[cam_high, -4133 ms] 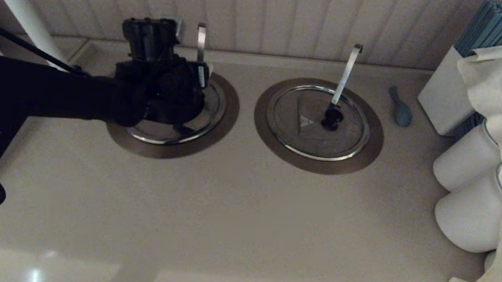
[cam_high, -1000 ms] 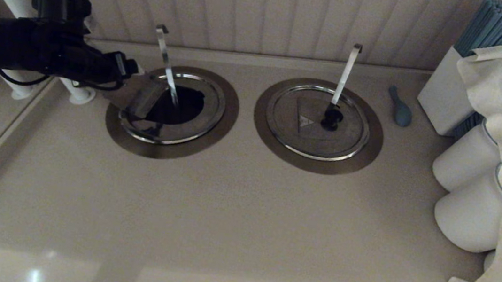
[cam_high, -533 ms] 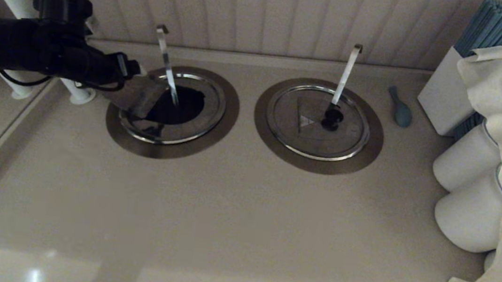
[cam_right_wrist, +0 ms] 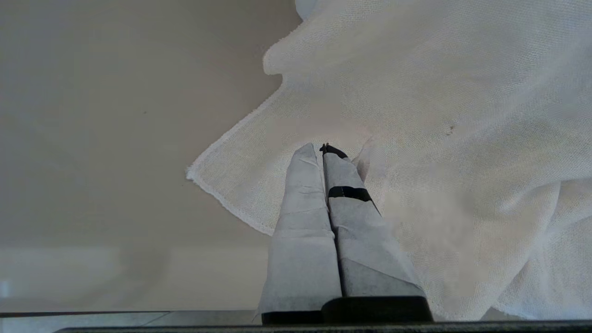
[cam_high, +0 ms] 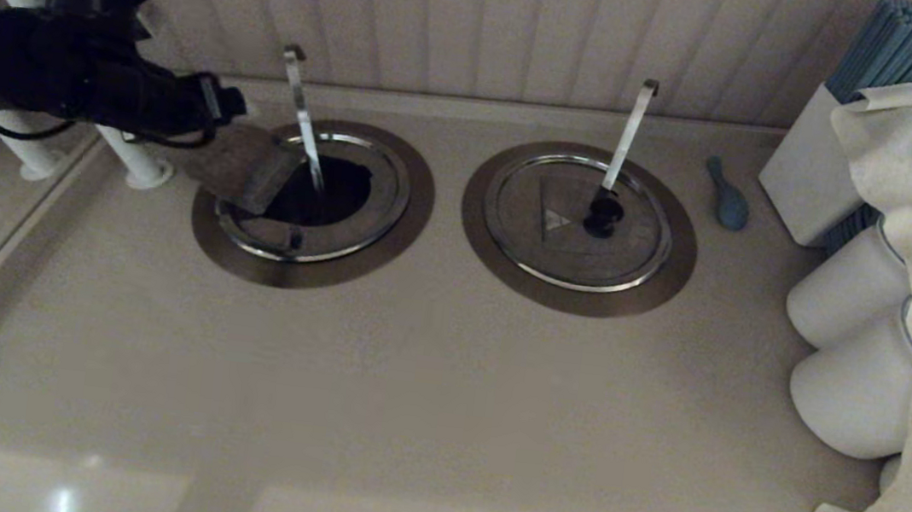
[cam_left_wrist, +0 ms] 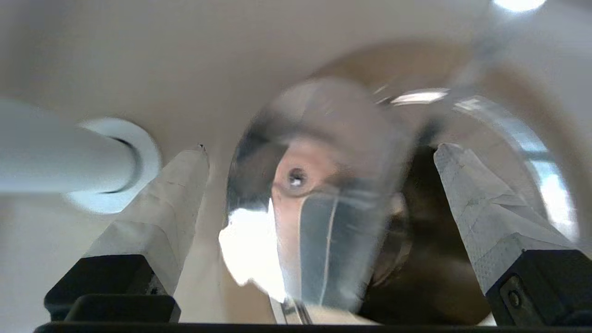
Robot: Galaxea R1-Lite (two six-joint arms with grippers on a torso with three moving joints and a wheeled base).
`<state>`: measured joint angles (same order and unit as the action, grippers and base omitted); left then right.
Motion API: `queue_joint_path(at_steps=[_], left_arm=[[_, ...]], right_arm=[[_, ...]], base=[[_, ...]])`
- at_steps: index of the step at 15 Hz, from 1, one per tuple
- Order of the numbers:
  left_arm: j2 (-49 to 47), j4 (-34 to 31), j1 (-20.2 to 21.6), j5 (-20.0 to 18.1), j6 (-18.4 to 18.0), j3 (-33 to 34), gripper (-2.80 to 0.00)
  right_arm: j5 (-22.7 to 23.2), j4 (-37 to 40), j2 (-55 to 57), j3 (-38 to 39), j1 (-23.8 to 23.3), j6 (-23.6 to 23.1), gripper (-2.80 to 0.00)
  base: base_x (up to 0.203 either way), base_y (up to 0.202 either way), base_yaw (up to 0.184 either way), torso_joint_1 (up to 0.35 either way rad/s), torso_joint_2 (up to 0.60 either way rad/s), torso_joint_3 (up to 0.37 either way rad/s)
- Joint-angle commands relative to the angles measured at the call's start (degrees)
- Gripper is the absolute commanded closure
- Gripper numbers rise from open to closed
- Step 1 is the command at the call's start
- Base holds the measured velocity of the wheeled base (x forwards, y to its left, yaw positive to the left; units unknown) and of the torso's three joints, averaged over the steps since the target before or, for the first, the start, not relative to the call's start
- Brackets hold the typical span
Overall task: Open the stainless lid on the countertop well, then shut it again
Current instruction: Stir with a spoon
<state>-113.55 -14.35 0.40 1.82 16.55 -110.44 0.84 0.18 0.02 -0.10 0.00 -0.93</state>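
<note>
Left gripper is hovering at the left rim of the countertop well, up by the back wall; in the left wrist view its fingers are spread wide apart with nothing pinched between them; the stainless lid is sitting folded open, its hinged flap tilted up on the well's left side and leaning just beside the gripper; cannot tell if a finger is touching the flap; the dark opening is showing on the well's right half, and the thin grey hooked utensil handle is rising out of it at the notch; lid underside with a small rivet is filling the space between the fingers in the wrist view.

Right gripper is parked over a white cloth, fingers pressed together, empty; twin lid with its black knob is lying closed on the right well, untouched.

Judgement: open step looks done, closing is still left; risks: the unheld flap could drop shut with a bang if nudged; a push from a bad angle could jam the flap against the utensil handle or knock the handle sideways; open fingers could slip off the thin steel edge; the white post close beside the arm is a collision risk.
</note>
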Motion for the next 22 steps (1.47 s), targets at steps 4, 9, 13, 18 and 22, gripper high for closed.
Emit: queue_joint_path(at_steps=[4,9,13,18,22], left_arm=[[6.34,4.3,-2.67,0.42,0.17,1.75,-2.8],[-3.59,17.13,-6.89,4.12,0.07,1.46,-2.8],[-8.57,23.52,-9.31,5.91,-1.22,1.36,-2.8],[-12.13,27.27,-10.77,7.21,-2.32,1.25,-2.8],[-13.45,29.38,-11.92,8.55,-2.32,0.13,-2.8]], right_arm=[[0.04,-0.01,-0.02,0.01,0.0,-0.04,0.0],[0.04,-0.01,-0.02,0.01,0.0,-0.04,0.0],[0.04,-0.01,-0.02,0.01,0.0,-0.04,0.0],[0.04,-0.01,-0.02,0.01,0.0,-0.04,0.0],[0.04,-0.01,-0.02,0.01,0.0,-0.04,0.0]], base=[[0.0,0.0,0.0,0.0,0.0,0.0],[0.0,0.0,0.0,0.0,0.0,0.0],[0.0,0.0,0.0,0.0,0.0,0.0],[0.0,0.0,0.0,0.0,0.0,0.0],[0.0,0.0,0.0,0.0,0.0,0.0]])
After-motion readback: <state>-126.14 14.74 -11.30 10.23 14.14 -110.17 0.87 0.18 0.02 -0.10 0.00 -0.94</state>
